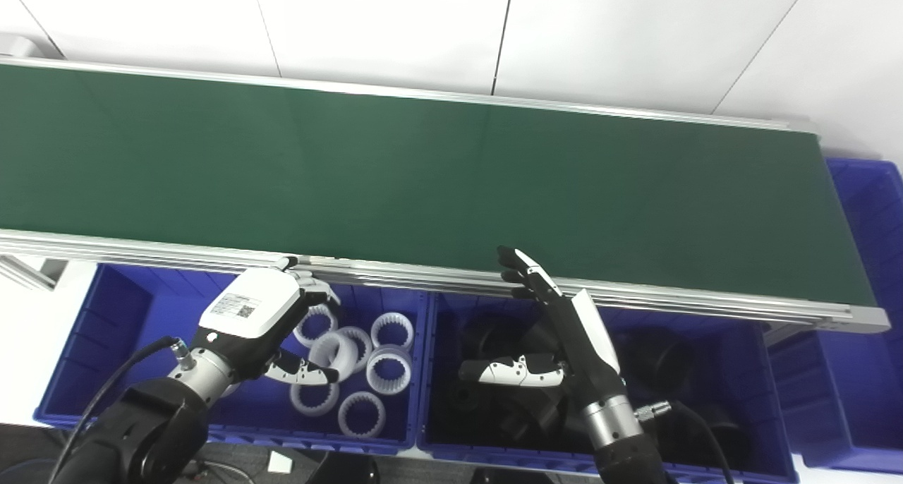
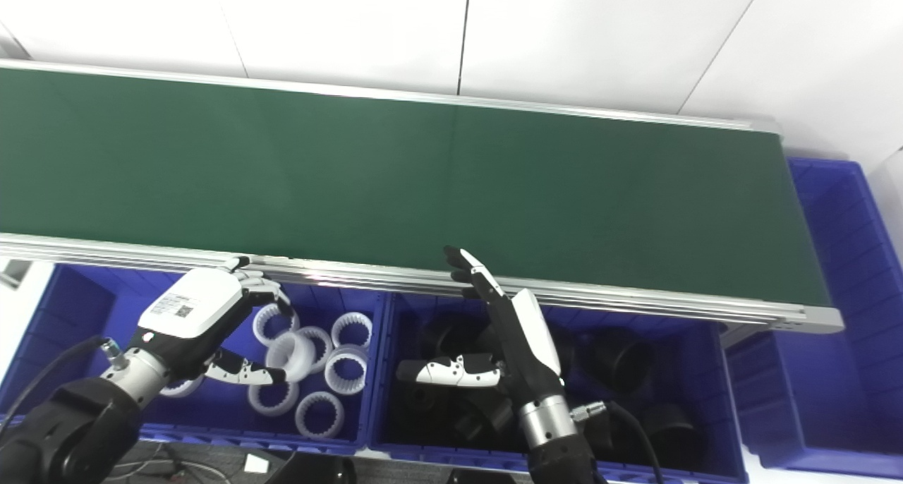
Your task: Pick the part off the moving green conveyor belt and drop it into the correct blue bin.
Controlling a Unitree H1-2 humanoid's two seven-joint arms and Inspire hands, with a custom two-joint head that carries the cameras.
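i am holding the left hand (image 1: 247,315) palm down over the left blue bin (image 1: 113,343), fingers curled loosely and apart, thumb sticking out, gripping nothing. i am keeping the right hand (image 1: 564,336) edge-on over the middle blue bin (image 1: 437,399), fingers straight and reaching up to the conveyor's near rail (image 1: 423,276), thumb spread wide, also holding nothing. the green conveyor belt (image 1: 423,180) is showing no part on its surface. white toothed rings (image 1: 389,330) are lying in the left bin; black parts (image 1: 656,360) are lying in the middle bin. a third blue bin (image 2: 839,258) is sitting at the belt's right end.
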